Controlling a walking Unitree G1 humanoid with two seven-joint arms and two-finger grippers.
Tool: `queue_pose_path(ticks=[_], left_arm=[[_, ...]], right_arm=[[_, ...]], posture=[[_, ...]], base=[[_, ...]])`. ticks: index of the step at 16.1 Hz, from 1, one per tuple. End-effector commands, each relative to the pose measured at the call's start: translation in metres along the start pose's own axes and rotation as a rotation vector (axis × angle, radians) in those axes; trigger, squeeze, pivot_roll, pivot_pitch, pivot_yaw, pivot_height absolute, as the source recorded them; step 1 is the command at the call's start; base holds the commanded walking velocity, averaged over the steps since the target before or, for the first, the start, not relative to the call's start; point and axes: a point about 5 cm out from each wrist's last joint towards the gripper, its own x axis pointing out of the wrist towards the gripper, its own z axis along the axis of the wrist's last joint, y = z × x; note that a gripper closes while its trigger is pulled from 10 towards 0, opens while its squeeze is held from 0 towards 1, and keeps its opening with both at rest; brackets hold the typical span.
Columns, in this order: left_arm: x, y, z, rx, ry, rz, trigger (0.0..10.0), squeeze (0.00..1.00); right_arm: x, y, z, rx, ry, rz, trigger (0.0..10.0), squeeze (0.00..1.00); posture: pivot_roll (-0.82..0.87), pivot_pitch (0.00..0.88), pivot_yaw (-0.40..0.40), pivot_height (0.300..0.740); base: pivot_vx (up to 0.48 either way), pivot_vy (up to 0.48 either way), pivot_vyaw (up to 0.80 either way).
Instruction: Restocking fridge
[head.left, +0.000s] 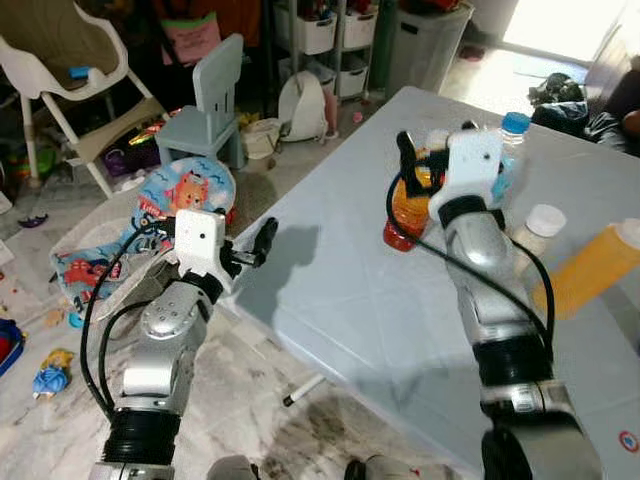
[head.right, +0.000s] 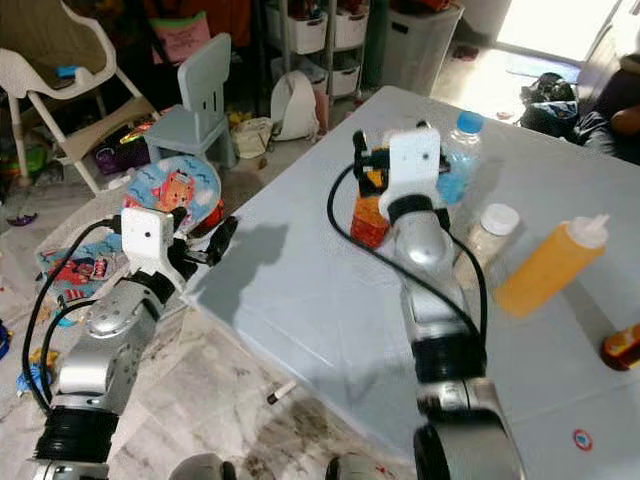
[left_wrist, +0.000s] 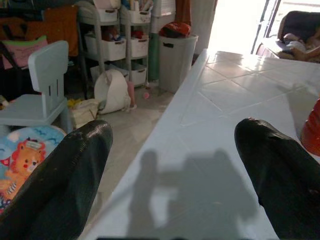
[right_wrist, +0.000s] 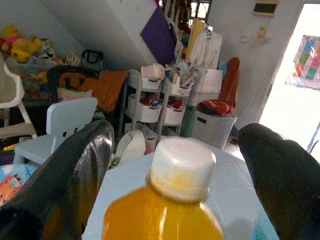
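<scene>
An orange juice bottle (head.left: 403, 212) with a white cap (right_wrist: 182, 167) and red base stands on the pale blue table (head.left: 330, 300) near its far corner. My right gripper (head.left: 412, 165) is open at the bottle's neck, one black finger (right_wrist: 60, 175) on each side and the cap between them. To the right of it stand a water bottle with a blue cap (head.left: 512, 135), a white-capped jar (head.left: 540, 228) and an orange squeeze bottle (head.left: 590, 268). My left gripper (head.left: 262, 240) hovers open at the table's left edge, pointing across the top with nothing between its fingers (left_wrist: 55, 185).
Left of the table are a pale blue child's chair (head.left: 210, 100), a white high chair (head.left: 60, 70) and a lion-print cushion (head.left: 185, 190) among toys on the floor. Shelves with white bins (head.left: 320, 30) and a grey bin (head.left: 430, 40) stand behind.
</scene>
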Motion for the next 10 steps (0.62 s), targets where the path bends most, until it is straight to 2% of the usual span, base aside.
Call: queue_pose_path(ticks=[1,4,5,6,10], left_arm=[[-0.001,-0.002,0.002,0.016,0.000,-0.008,10.0,0.00],[-0.004,-0.001,0.002,0.016,0.005,0.004,10.0,0.00],[-0.005,-0.001,0.001,0.016,0.009,0.006,10.0,0.00],[-0.006,-0.002,0.000,0.015,0.011,0.007,10.0,0.00],[-0.005,-0.001,0.000,0.013,0.013,0.019,10.0,0.00]], right_arm=[[0.005,-0.005,0.002,0.027,0.000,-0.024,10.0,0.00],[0.020,0.000,0.003,0.053,0.024,-0.021,10.0,0.00],[0.025,0.000,0.002,0.062,0.039,-0.023,1.6,0.00],[0.028,0.000,0.002,0.071,0.045,-0.025,0.0,0.00],[0.034,0.003,0.001,0.080,0.078,-0.020,0.0,0.00]], posture=[[0.08,0.000,-0.011,0.740],[0.09,0.000,-0.025,0.740],[0.09,0.000,-0.027,0.740],[0.10,0.000,-0.032,0.740],[0.09,0.000,-0.042,0.740]], base=[[0.000,0.000,0.00],[0.000,0.000,0.00],[0.000,0.000,0.00],[0.000,0.000,0.00],[0.000,0.000,0.00]])
